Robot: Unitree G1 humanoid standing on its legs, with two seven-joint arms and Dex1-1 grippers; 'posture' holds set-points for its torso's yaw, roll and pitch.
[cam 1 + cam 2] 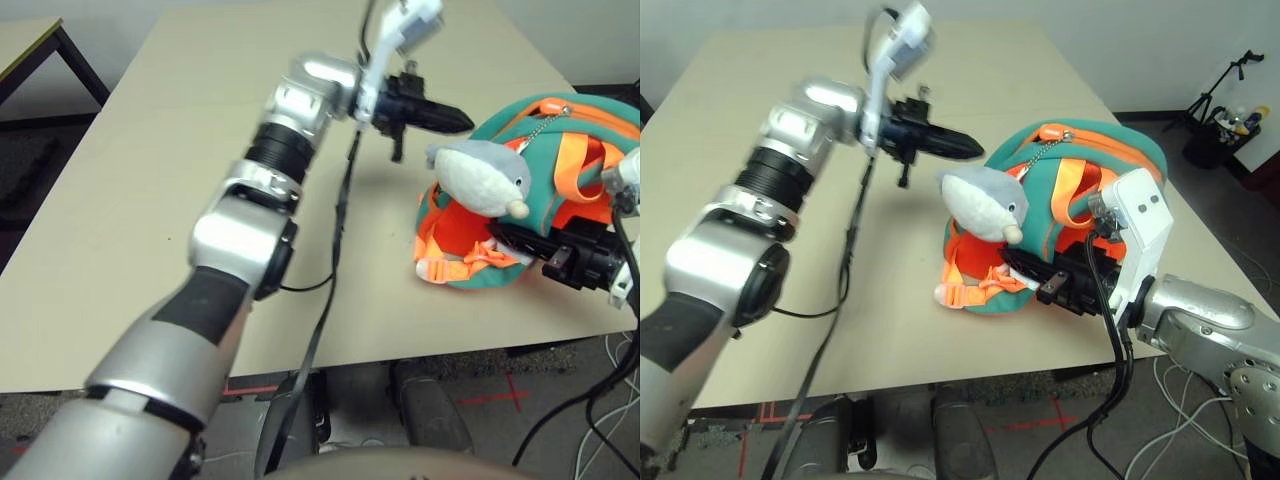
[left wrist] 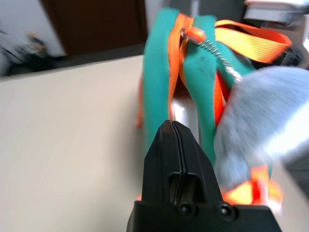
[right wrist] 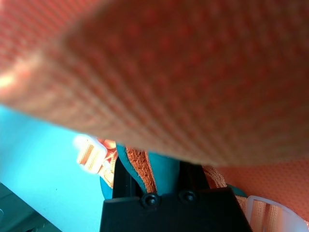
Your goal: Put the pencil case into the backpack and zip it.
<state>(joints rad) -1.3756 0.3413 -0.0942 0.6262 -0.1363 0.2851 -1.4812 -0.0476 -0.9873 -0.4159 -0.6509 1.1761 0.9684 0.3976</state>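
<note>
Left gripper [image 1: 965, 146], upper centre of the right eye view: jaws pressed together, empty, tip just short of the backpack [image 1: 1110, 160], which lies to its right. Right gripper [image 1: 1025, 270], centre right: clenched on teal-orange backpack fabric, the nearer arm. Pencil case not visible. No legible writing.

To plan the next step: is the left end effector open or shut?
Shut. The left end effector has its two black fingers meeting along a thin seam, nothing between them, in front of the backpack.
</note>
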